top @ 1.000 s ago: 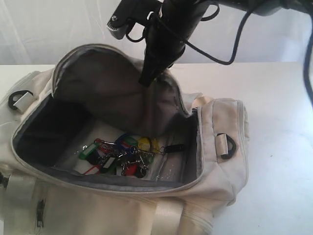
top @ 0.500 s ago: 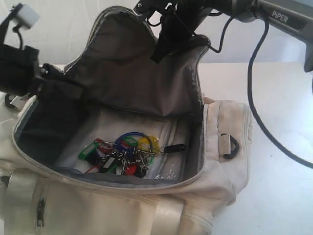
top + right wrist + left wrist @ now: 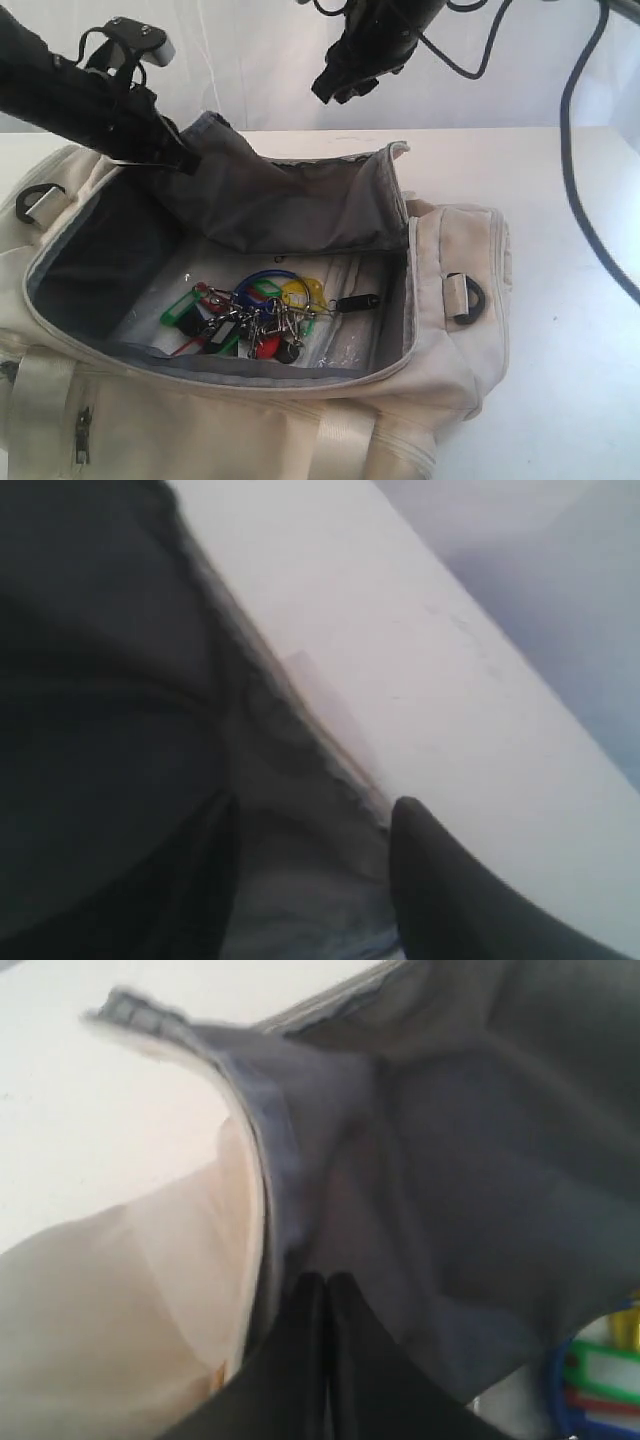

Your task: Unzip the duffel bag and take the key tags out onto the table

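Note:
The cream duffel bag (image 3: 450,370) lies unzipped on the white table (image 3: 560,190). Its grey-lined flap (image 3: 290,205) is folded back along the far side. The key tags (image 3: 250,315), a colourful bunch on metal rings, rest on the bag's floor, and part of the bunch shows in the left wrist view (image 3: 600,1380). My left gripper (image 3: 185,160) is shut at the flap's raised left corner, its tips (image 3: 325,1280) against the grey lining. My right gripper (image 3: 335,88) hangs open above the flap (image 3: 300,890) and holds nothing (image 3: 315,830).
A black D-ring (image 3: 468,297) sits on the bag's right end and another (image 3: 35,200) on its left end. A pale webbing strap (image 3: 345,440) crosses the near side. Black cables (image 3: 580,180) hang at the right over bare table (image 3: 420,630).
The right gripper opened, let go of the flap and rose; the flap dropped from standing upright. The left arm came in from the left to the flap's left corner.

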Controlling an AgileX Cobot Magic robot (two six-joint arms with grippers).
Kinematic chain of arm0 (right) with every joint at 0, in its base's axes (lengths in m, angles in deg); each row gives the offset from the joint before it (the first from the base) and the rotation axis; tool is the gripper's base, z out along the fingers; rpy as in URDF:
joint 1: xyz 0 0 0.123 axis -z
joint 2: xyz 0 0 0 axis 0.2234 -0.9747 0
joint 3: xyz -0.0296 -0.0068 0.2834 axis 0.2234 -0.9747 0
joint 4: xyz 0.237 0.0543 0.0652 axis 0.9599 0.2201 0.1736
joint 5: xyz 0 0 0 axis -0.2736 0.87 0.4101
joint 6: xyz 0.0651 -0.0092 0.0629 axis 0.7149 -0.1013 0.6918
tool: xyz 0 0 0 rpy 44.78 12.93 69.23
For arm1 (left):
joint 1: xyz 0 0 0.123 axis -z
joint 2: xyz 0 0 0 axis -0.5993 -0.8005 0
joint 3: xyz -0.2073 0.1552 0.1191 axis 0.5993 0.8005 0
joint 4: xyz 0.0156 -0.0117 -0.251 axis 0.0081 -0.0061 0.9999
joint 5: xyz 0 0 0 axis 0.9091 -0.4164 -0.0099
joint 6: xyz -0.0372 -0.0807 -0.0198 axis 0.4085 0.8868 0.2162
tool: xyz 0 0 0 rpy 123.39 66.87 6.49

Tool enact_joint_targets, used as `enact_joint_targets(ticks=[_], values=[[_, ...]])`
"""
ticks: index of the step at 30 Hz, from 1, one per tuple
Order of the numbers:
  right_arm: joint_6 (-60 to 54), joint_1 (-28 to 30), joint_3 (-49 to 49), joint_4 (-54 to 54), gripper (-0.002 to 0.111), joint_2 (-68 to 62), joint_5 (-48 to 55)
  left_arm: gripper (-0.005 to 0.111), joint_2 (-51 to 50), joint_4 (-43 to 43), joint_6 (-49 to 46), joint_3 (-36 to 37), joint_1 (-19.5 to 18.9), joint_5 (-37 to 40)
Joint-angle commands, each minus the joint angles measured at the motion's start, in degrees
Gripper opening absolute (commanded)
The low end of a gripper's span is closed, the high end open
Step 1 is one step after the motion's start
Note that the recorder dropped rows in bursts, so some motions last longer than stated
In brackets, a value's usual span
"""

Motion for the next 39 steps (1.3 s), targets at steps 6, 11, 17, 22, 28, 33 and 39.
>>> enact_joint_targets(ticks=[6, 11, 17, 22, 28, 33, 39], values=[[-7.77, 0.07, 0.23, 21.69, 0.042, 0.8, 12.36, 0.0, 6.45, -4.91, 4.56, -4.37, -2.44, 11.23], [-6.0, -0.84, 0.0, 25.71, 0.042, 0.84, 12.36, 0.0, 13.08, -6.64, 4.56, -7.35, -2.44, 20.71], [-2.37, -4.47, -1.95, 25.87, 0.042, 1.26, 12.36, 0.0, 18.92, -13.04, 6.82, -2.71, -2.81, 30.11], [1.69, -4.58, -10.96, 23.64, 0.042, 5.37, 12.36, 0.0, 25.6, -12.3, 7.97, 7.05, -5.39, 30.9], [2.2, -4.73, -22.4, 24.55, 0.042, 10.25, 12.36, 0.0, 37.41, -9.85, 9.75, 18.68, -5.96, 30.35], [5.93, -4.73, -28.4, 24.29, 0.043, 8.24, 11.07, 0.0, 42.7, -7.65, 7.32, 27.09, -5.96, 26.65], [7.99, -4.73, -30.56, 24.18, 0.066, 4.76, 3.28, 0.0, 44.16, -5.5, 7.09, 30.47, -5.96, 24.62]])
